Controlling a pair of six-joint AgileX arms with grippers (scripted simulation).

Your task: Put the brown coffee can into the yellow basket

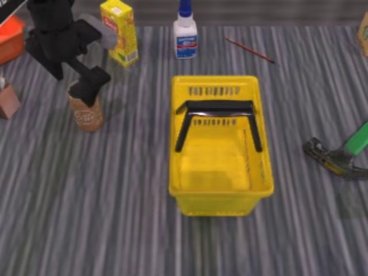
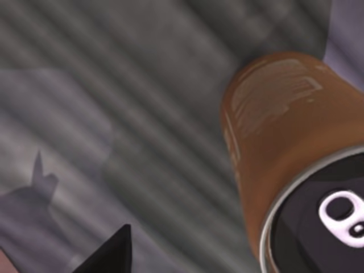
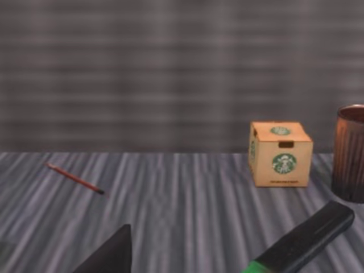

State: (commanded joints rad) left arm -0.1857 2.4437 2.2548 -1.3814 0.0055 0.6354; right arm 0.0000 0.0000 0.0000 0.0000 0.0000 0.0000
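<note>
My left gripper (image 1: pixel 91 91) hangs right over the brown coffee can (image 1: pixel 87 114), which stands upright on the striped table (image 1: pixel 115 218) toward its left side, well apart from the yellow basket (image 1: pixel 261 178) at the centre. The top view hides my fingers behind the wrist, and the left wrist view shows one dark fingertip (image 2: pixel 114 253) beside the can (image 2: pixel 284 148) with a gap between, so I cannot tell whether I am gripping yet. I judge the can to be light, rigid and smooth-sided, liable to slip or tip; a hold across its middle wall, below the silver rim, should serve best. My right arm is out of the top view, and its own camera shows one fingertip only, so that gripper's state is unclear too. By count: one coffee can, one basket with black handles (image 1: pixel 215 109) folded across it, one yellow juice carton (image 1: pixel 119 31), one glue bottle (image 1: pixel 185 31), one pencil (image 1: pixel 248 49), one green-handled hammer (image 1: pixel 339 155), one small printed box (image 3: pixel 281 153).
</note>
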